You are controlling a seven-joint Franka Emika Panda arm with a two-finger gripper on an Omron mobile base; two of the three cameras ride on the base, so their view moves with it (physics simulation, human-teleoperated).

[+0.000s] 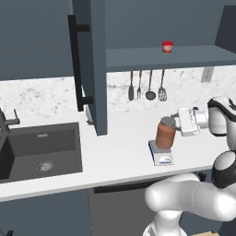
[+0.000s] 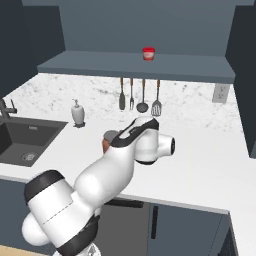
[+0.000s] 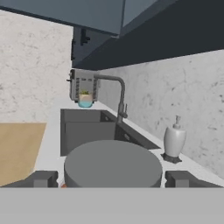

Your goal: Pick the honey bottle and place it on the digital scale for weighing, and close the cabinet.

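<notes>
The honey bottle (image 1: 165,133) is upright over the digital scale (image 1: 161,153), so placing isn't done yet. My gripper (image 3: 111,178) is closed on the bottle, fingers each side of lid, squeezing. Next I think: set the bottle down on the scale and let go, then shut cabinet door (image 1: 94,64).

A white counter (image 1: 120,152) runs under a speckled stone wall (image 1: 41,97). A dark sink (image 1: 41,150) sits in it.

honey bottle (image 1: 165,133) is held over the digital scale (image 1: 161,154), sink (image 1: 41,150) off left, cabinet (image 1: 92,64) door open above.
</notes>
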